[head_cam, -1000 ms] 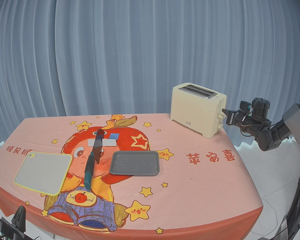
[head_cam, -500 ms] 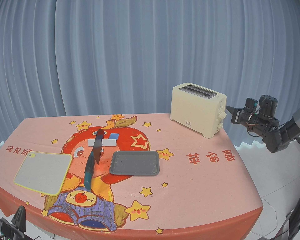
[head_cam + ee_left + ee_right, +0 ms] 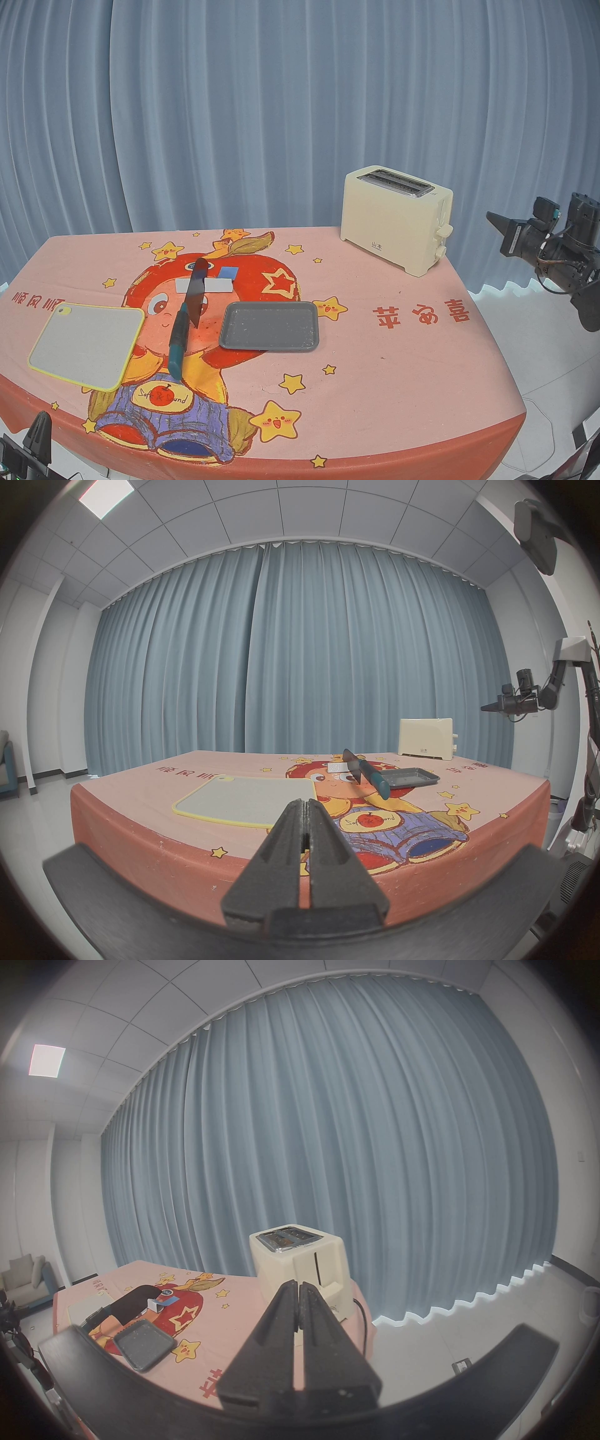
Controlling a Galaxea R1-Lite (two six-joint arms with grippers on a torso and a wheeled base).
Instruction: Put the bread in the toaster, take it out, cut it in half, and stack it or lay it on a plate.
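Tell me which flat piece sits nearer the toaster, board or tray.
The dark grey tray, right of the knife; the yellow-rimmed cutting board lies left of the knife, farther from the toaster.

You see a smooth cream plastic toaster (image 3: pixel 395 219) with a metal slot top, a matt grey plate (image 3: pixel 270 325), a matt cutting board (image 3: pixel 86 344) and printed cloth (image 3: pixel 400 375) over the counter (image 3: pixel 481 356).

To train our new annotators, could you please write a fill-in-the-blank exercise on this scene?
The knife rests between the cutting board and the grey ____.
The cream ____ stands at the far right corner of the table.
The right hand, out beyond the table, is ____.
Missing words: tray; toaster; shut.
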